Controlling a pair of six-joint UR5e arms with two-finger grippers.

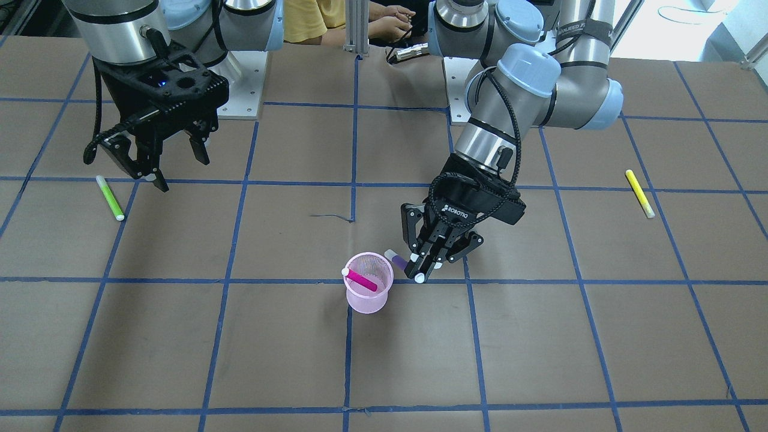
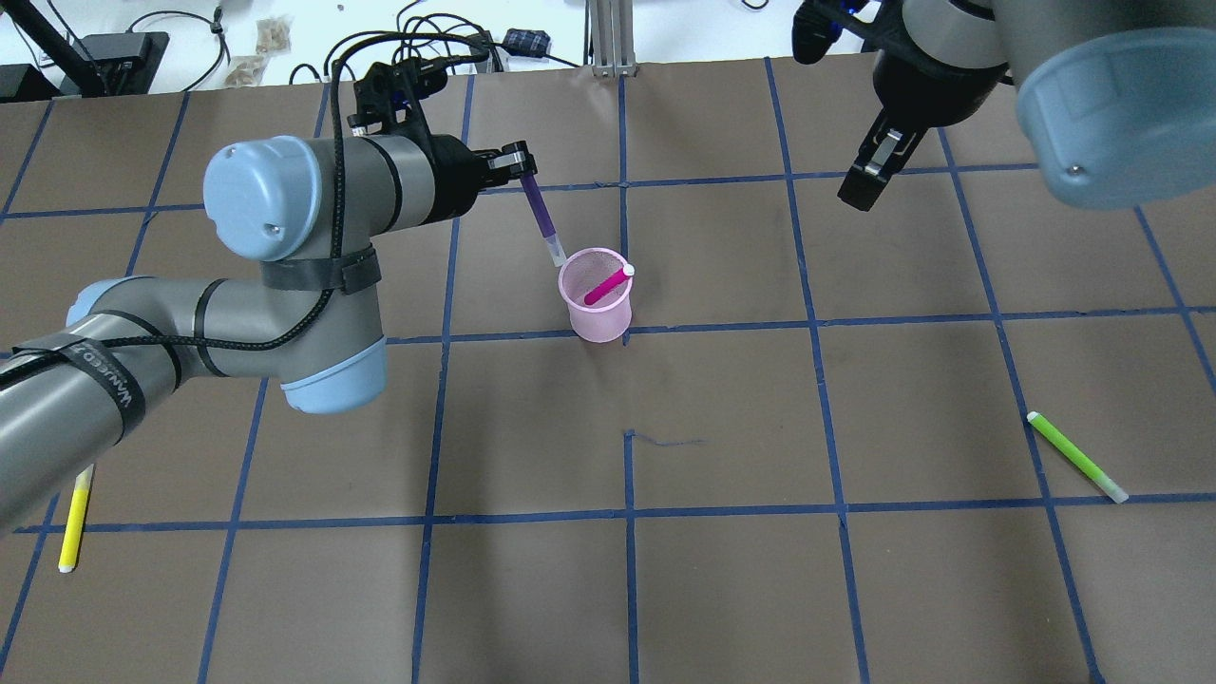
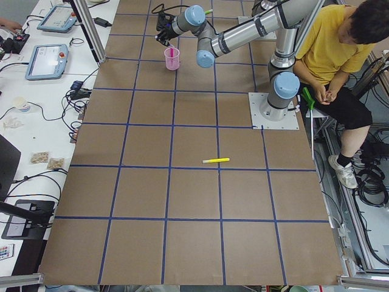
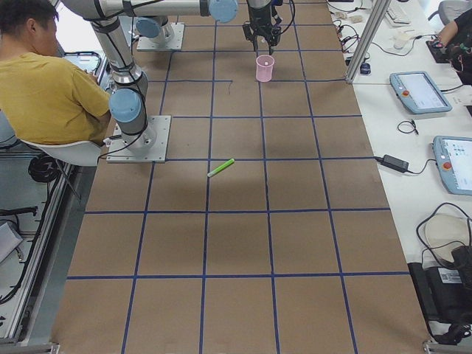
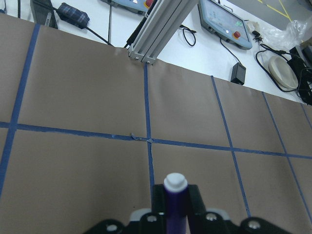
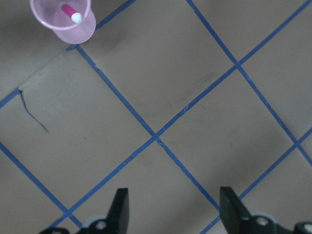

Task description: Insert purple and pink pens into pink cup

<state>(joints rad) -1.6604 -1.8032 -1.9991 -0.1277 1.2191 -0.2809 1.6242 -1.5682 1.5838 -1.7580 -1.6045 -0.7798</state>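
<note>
The pink mesh cup (image 1: 369,298) stands upright near the table's middle, with the pink pen (image 1: 362,280) leaning inside it. Both also show in the overhead view, cup (image 2: 598,313) and pink pen (image 2: 606,285). My left gripper (image 1: 427,270) is shut on the purple pen (image 1: 396,259) and holds it tilted just beside the cup. In the overhead view the purple pen (image 2: 540,211) slants down from the left gripper (image 2: 520,163), its clear tip at the cup's rim. My right gripper (image 1: 177,162) is open and empty, well away from the cup (image 6: 63,22).
A green pen (image 1: 110,198) lies on the table near my right gripper. A yellow pen (image 1: 639,193) lies on my left arm's side. A person in a yellow shirt (image 3: 331,42) sits behind the robot's bases.
</note>
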